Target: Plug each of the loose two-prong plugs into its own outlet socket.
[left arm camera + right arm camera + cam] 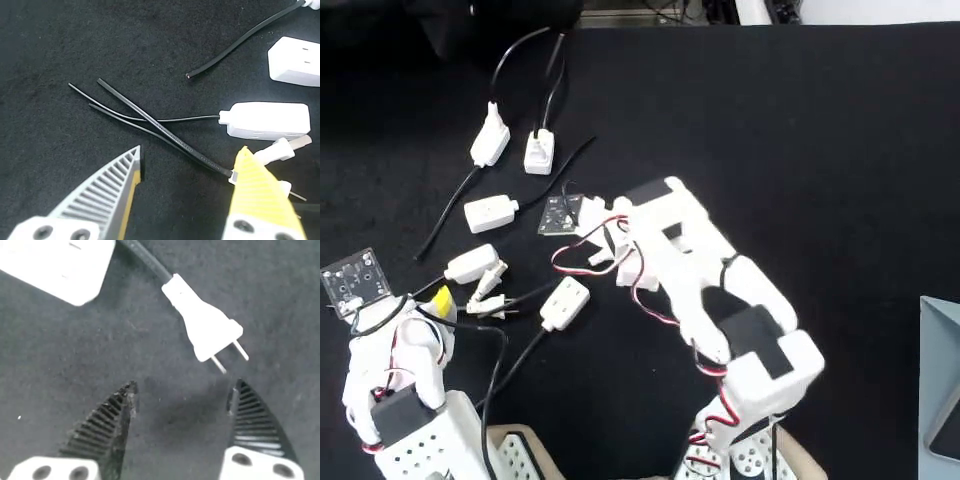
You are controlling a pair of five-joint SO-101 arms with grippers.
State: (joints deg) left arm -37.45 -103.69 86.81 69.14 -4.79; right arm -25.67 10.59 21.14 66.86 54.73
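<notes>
Even overhead light; white plug (205, 332) glares; soft shadow under right hand (185, 385).

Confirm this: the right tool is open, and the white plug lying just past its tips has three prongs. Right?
No. The plug has two prongs, not three, as the right wrist view shows. The right tool is open, and the plug is white.

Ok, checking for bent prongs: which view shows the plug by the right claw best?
Right wrist view: the whole plug, prongs clear, before the open right claw. High view: that arm hides it. Left wrist view: other plugs.
</notes>
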